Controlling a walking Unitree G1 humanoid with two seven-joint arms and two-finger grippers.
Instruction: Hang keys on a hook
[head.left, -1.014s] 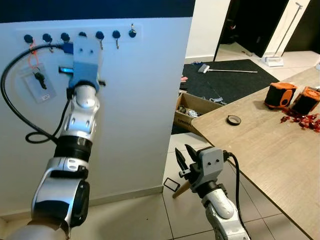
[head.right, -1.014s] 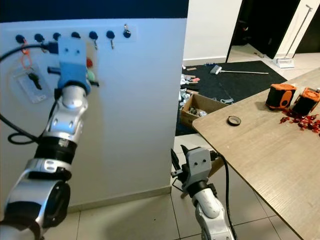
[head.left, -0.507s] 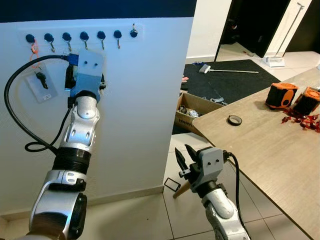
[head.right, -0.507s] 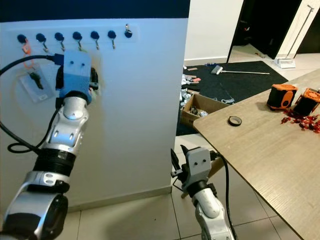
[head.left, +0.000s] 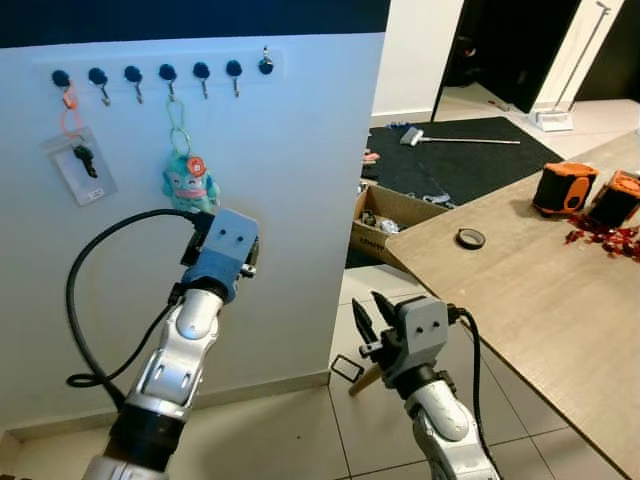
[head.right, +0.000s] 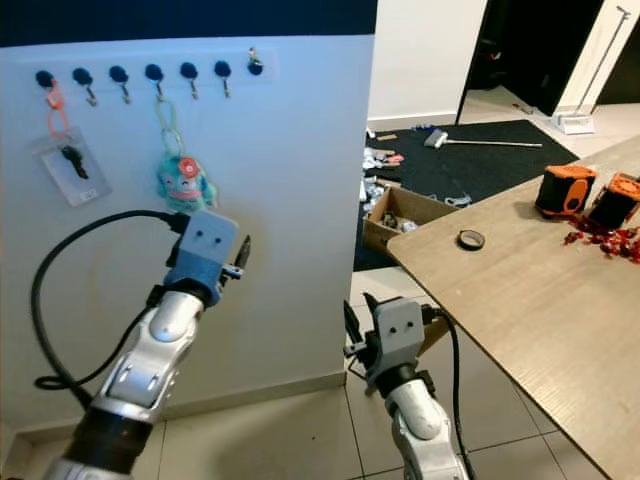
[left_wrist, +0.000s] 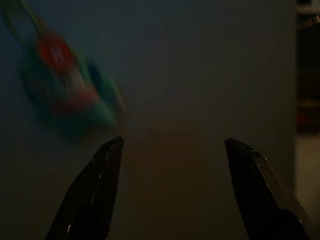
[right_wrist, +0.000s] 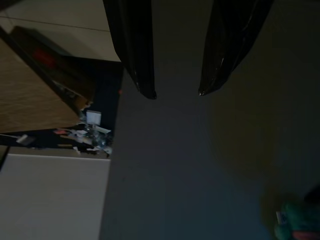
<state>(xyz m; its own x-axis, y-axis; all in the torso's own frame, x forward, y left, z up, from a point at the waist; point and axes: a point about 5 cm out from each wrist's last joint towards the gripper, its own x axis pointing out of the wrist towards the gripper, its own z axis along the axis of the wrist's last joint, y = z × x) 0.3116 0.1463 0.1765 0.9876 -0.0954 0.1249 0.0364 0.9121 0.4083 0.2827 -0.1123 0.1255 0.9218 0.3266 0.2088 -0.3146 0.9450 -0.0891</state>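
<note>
Keychain (head.left: 187, 180) w/ teal charm now hangs on hook (head.left: 168, 73), left gripper (left_wrist: 170, 190) dropped to its 5 o'clock, jaws apart & empty, so task looks done.

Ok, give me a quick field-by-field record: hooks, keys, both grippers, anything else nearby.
hook rail: row of seven black-knobbed hooks on the white wall
keys: teal plush keychain hanging by its green loop from the fourth hook
other hanging item: clear pouch with a dark key on an orange loop, first hook
left gripper: open, below the keychain, apart from it
right gripper: open, low, idle
nearby: wooden table
</note>
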